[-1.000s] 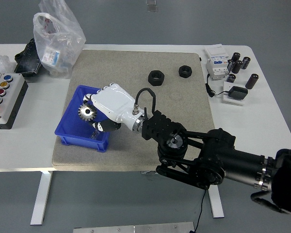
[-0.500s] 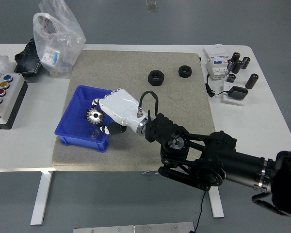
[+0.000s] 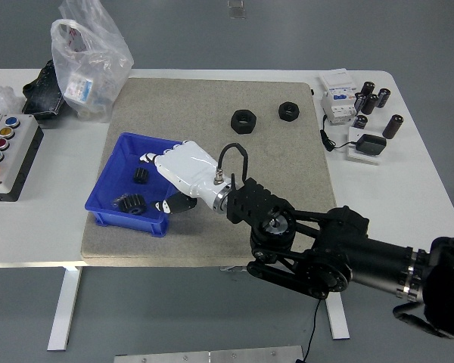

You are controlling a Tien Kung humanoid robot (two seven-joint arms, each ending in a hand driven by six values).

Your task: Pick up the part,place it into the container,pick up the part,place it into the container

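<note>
A blue bin (image 3: 113, 168) sits at the left of the beige mat (image 3: 280, 174). Two dark gears lie in it: a larger one (image 3: 129, 203) near the front wall and a smaller one (image 3: 139, 176) behind it. My right hand (image 3: 166, 178), white with black fingertips, hovers over the bin's right side with its fingers spread and holds nothing. Two black hex nuts (image 3: 244, 120) (image 3: 289, 111) lie on the far part of the mat. My left arm is out of view.
A button box (image 3: 6, 151) stands at the table's left edge. A plastic bag (image 3: 87, 64) and a black object (image 3: 44, 89) lie at the back left. Electrical parts, black cylinders (image 3: 371, 100) and a black adapter (image 3: 371, 144) sit at the right.
My right hand held a gear above the bin, lowered it and let go. The gear now lies in the bin near the front wall, and the fingers have spread open.
</note>
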